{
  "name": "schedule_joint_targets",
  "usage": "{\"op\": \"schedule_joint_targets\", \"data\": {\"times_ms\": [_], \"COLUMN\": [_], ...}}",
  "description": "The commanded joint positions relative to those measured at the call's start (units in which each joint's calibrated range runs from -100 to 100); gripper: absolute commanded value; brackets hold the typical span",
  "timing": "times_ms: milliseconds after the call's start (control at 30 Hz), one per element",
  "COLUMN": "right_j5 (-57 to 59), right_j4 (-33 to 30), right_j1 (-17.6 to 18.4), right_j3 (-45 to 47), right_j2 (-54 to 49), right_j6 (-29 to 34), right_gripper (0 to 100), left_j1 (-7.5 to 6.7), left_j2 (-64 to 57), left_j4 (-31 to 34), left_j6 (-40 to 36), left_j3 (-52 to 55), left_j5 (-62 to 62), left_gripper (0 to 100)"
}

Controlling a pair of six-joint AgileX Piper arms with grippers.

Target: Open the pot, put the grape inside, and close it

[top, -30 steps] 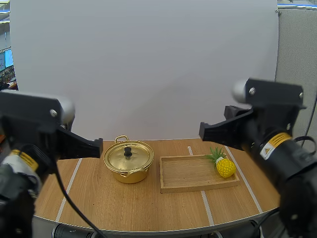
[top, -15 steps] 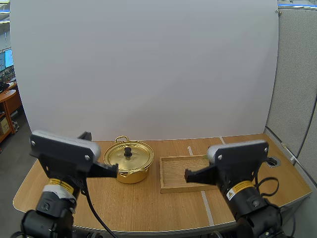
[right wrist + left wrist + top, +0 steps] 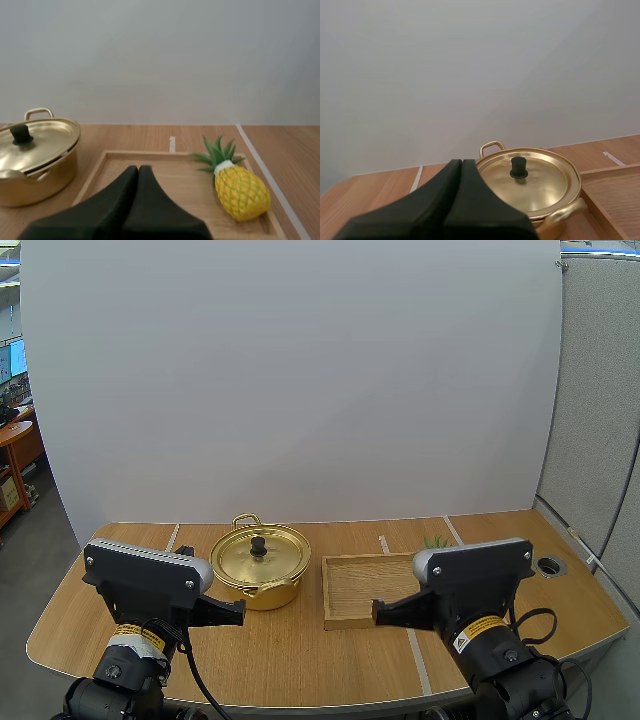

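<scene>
Lidded gold pot (image 3: 260, 565) beside wooden tray (image 3: 360, 585) holding a pineapple (image 3: 241, 192), left fingers (image 3: 435, 205) pressed together empty, right fingers (image 3: 120, 210) likewise

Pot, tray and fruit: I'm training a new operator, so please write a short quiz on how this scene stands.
1. True or false: the lid sits on the pot.
2. Where does the pineapple lie? A: in the pot. B: in the wooden tray. C: on the lid.
3. Fill in: the left gripper and the right gripper each have fingers that are ____.
Key: 1 true; 2 B; 3 shut.
</scene>
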Motion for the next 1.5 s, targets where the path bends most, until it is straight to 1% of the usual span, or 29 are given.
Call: {"op": "schedule_joint_targets", "data": {"times_ms": [0, 33, 100, 300, 1467], "right_j5": [17.1, 18.4, 22.3, 22.7, 22.7], "right_j4": [-0.3, -0.3, -0.3, -0.3, -0.3], "right_j1": [-0.9, -0.9, -0.9, -0.9, -0.9], "right_j3": [0.2, 0.2, 0.2, 0.2, 0.2], "right_j2": [-0.4, -0.4, -0.4, -0.4, -0.4], "right_j6": [-0.2, -0.2, -0.2, -0.2, -0.2], "right_gripper": [0, 0, 0, 0, 0], "left_j1": [0.87, 0.87, 0.87, 0.87, 0.87], "left_j2": [-0.3, -0.3, -0.3, -0.3, -0.3], "left_j4": [-0.8, -0.8, -1.8, -3.4, -3.7], "left_j6": [-0.8, -0.8, -0.8, -1.2, -1.5], "left_j3": [0.3, 0.3, 0.3, 0.3, 0.3], "left_j5": [9.3, 12.6, 14.3, 18.1, 17.6], "left_gripper": [0, 0, 0, 0, 0]}}
